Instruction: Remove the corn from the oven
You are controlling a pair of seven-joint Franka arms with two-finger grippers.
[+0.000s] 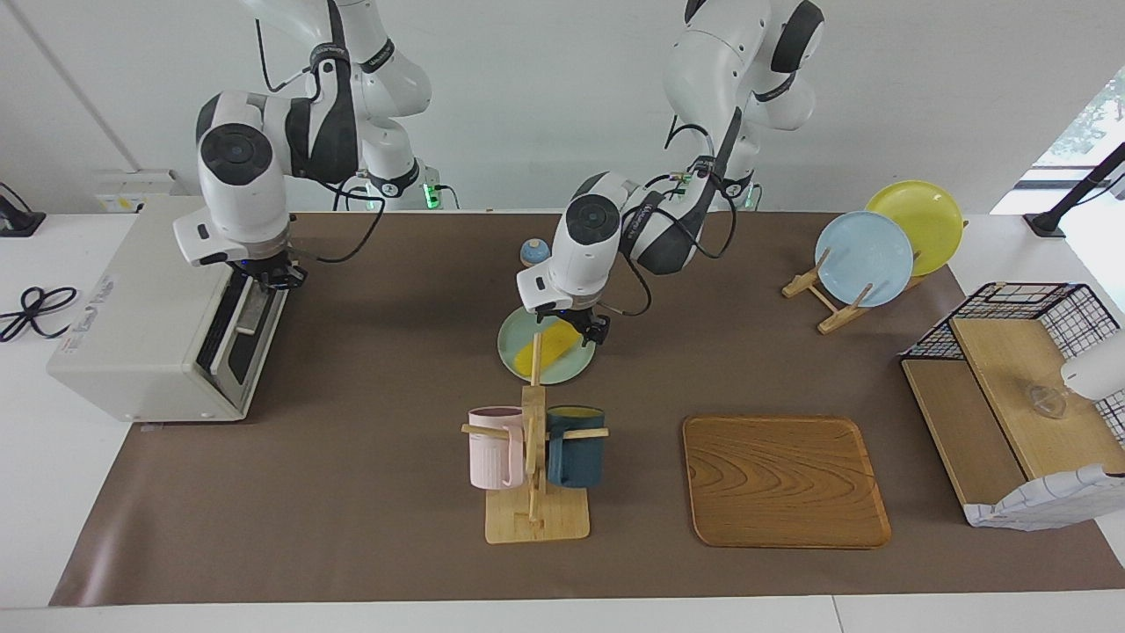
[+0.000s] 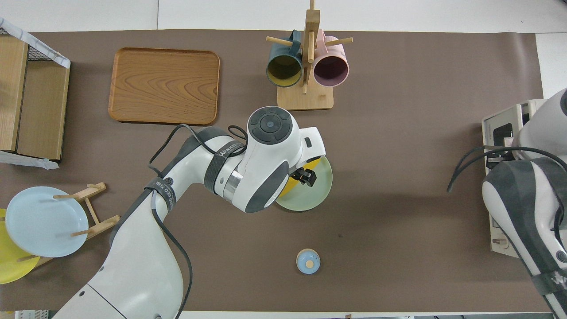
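Note:
The corn (image 1: 545, 350) is a yellow cob lying on a pale green plate (image 1: 518, 362) in the middle of the table; a part of it shows in the overhead view (image 2: 292, 185). My left gripper (image 1: 571, 329) is low over the end of the corn nearer the robots, and the arm hides much of the cob from above. The off-white oven (image 1: 141, 325) stands at the right arm's end of the table, its dark glass door (image 1: 230, 338) upright or nearly so. My right gripper (image 1: 268, 280) is at the door's top edge.
A mug rack (image 1: 533, 492) with a pink and a dark blue mug stands just farther from the robots than the plate. A wooden tray (image 1: 784, 480) lies beside it. A small blue lid (image 2: 308, 261) sits nearer the robots. A plate stand (image 1: 866, 255) and a wire shelf (image 1: 1011, 396) are at the left arm's end.

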